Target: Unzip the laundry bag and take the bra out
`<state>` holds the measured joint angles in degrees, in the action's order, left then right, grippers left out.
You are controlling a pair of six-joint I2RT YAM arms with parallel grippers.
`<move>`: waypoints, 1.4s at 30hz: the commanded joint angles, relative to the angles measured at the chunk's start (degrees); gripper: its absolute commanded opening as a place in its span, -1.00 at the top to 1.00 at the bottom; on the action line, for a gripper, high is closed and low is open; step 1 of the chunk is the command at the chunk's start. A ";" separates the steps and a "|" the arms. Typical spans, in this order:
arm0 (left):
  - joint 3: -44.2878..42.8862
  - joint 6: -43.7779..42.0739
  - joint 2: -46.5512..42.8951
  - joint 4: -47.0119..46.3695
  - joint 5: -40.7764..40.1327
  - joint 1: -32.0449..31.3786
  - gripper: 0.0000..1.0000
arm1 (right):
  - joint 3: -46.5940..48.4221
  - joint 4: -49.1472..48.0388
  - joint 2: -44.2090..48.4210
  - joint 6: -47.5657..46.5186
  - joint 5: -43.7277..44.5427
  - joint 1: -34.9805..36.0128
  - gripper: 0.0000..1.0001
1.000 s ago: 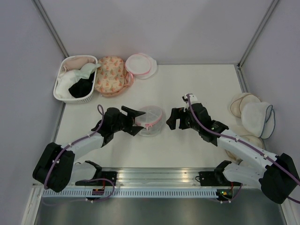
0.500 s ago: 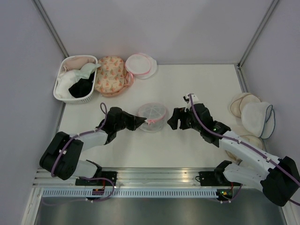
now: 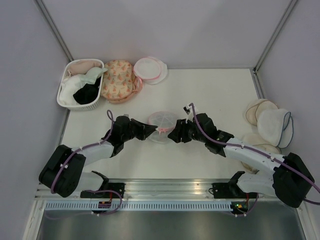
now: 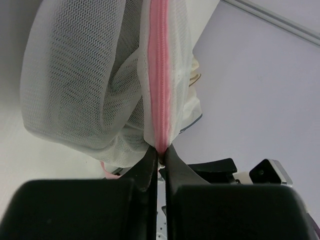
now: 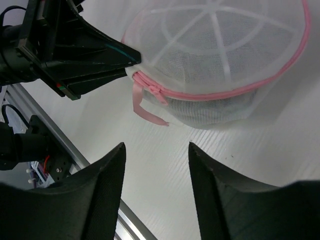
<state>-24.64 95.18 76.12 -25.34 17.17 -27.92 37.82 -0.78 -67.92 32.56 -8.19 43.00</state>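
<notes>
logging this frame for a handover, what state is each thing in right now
laundry bag, zipped shut along the side in view
left gripper, shut on the laundry bag's pink zip edge
right gripper, open, short of the pull tab, holding nothing
pull tab, hanging loose
basket, heaped with garments

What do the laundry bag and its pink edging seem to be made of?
The laundry bag: thin white synthetic mesh, likely polyester; a zigzag weave shows and it looks see-through. Its pink edging: matte woven fabric tape, probably; it bends softly.
</notes>
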 commanded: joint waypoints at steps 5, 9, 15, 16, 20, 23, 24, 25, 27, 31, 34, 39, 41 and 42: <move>2.84 0.62 -1.76 -5.94 2.43 -0.47 0.95 | -0.03 -14.94 -5.80 4.26 -5.26 0.06 -0.23; 3.46 1.24 -2.11 -6.47 2.69 -0.64 0.95 | -0.12 -19.08 -9.94 6.11 -6.93 0.06 -0.15; 3.64 1.50 -2.73 -6.56 2.61 -0.55 0.95 | -0.55 -20.41 -11.89 6.38 -6.76 0.15 -0.12; 3.55 1.59 -2.73 -6.65 2.87 -0.55 0.95 | -0.82 -20.14 -11.71 6.21 -5.97 0.06 -0.13; 3.46 1.86 -2.73 -6.91 3.05 -0.90 0.95 | -1.44 -22.07 -13.02 6.03 -5.44 0.06 -0.12; 3.55 2.03 -2.82 -6.74 3.05 -1.08 0.95 | -1.26 -25.41 -15.75 7.43 -7.28 0.15 -0.06; 3.72 2.12 -2.82 -6.65 3.05 -1.17 0.95 | -1.26 -26.98 -16.27 8.22 -7.46 0.06 -0.03; 3.73 2.21 -2.82 -6.82 3.13 -1.17 0.95 | -1.35 -27.61 -17.06 8.40 -7.72 0.06 0.03; 3.99 2.29 -2.90 -6.74 3.13 -1.17 0.95 | -1.09 -28.14 -17.33 8.58 -7.72 0.15 0.12; 4.25 2.38 -3.17 -6.83 3.13 -1.17 0.95 | -0.91 -26.91 -16.37 7.44 -6.67 0.06 0.41; 4.43 2.21 -3.43 -6.91 3.13 -1.26 0.95 | -1.70 -24.63 -14.26 6.38 -4.56 0.15 0.68; 5.13 2.12 -3.34 -7.18 3.31 -1.26 0.95 | -1.88 -17.35 -9.70 3.57 -1.32 0.06 0.96; 5.74 2.12 -3.52 -7.44 3.31 -1.26 0.95 | -2.05 -14.71 -8.29 2.17 -0.52 0.06 0.99; 5.83 1.94 -3.52 -7.44 3.31 -1.17 0.95 | -2.23 -12.43 -6.71 1.73 -0.08 0.06 0.99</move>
<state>-19.92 96.05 73.84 -29.93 19.00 -28.93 35.92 -17.91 -78.54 37.47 -11.60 43.03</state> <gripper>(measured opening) 0.045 0.010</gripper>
